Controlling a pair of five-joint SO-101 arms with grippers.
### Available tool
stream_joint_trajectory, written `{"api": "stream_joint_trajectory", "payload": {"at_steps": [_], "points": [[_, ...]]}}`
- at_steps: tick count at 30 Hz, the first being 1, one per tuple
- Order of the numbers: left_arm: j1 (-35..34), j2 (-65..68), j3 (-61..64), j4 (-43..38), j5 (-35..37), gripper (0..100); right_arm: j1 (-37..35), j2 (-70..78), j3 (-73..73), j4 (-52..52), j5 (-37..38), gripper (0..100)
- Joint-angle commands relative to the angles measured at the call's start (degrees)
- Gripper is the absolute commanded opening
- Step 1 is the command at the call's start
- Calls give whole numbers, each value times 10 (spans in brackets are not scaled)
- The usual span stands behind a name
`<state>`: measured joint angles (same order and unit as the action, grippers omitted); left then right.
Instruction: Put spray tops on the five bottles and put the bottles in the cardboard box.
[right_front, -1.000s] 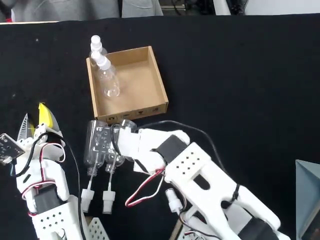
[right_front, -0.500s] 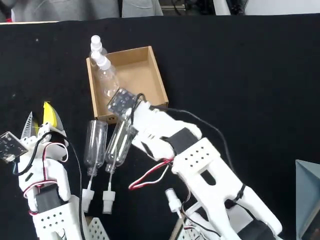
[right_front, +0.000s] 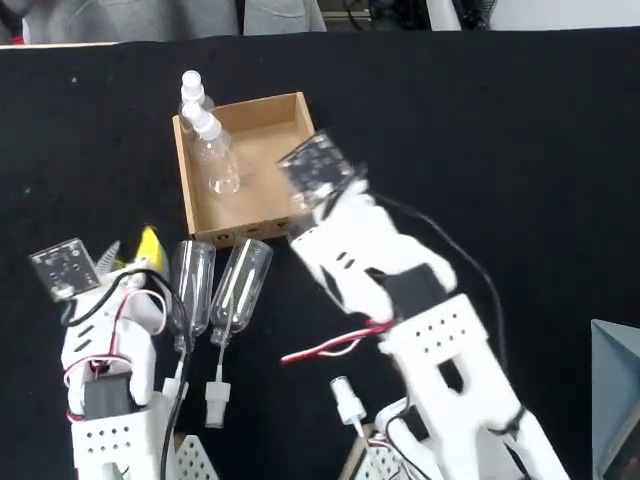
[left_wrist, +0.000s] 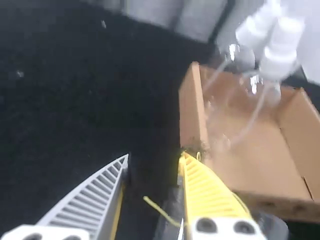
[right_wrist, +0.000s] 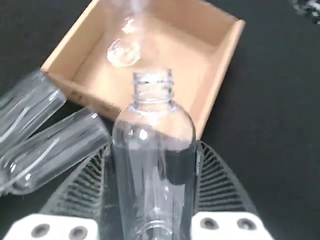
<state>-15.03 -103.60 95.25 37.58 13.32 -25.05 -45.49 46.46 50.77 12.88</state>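
My right gripper (right_wrist: 152, 147) has lifted toward the cardboard box (right_wrist: 223, 75), clamping an uncapped bottle (right_wrist: 152, 117), neck pointing boxward.

Matt black cloth on the tabletop (right_front: 500, 130), slightly fuzzy, no shine at all. The cardboard box (right_front: 262, 165) is plain brown card, dull and raw-edged. The bottle (right_wrist: 152, 115) in the right hand (right_wrist: 153, 146) is clear, glossy plastic, glinting, between ribbed dark grey plastic fingers (right_wrist: 220, 180). The left hand (left_wrist: 153, 156) has one ribbed yellow plastic finger, one pale grey.
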Motion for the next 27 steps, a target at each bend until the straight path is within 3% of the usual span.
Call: {"api": "stream_joint_trajectory", "payload": {"at_steps": [1, 11, 19, 27], "points": [[42, -11, -77, 74, -7, 149, 38, -41, -36, -17, -26, 95], [139, -11, -147, 197, -4, 149, 77, -47, -12, -73, -62, 95], [197, -11, -162, 202, -8, 148, 80, -44, -2, -92, -62, 94], [299, -11, -152, 205, -4, 147, 80, -43, -2, -92, -62, 93]]}}
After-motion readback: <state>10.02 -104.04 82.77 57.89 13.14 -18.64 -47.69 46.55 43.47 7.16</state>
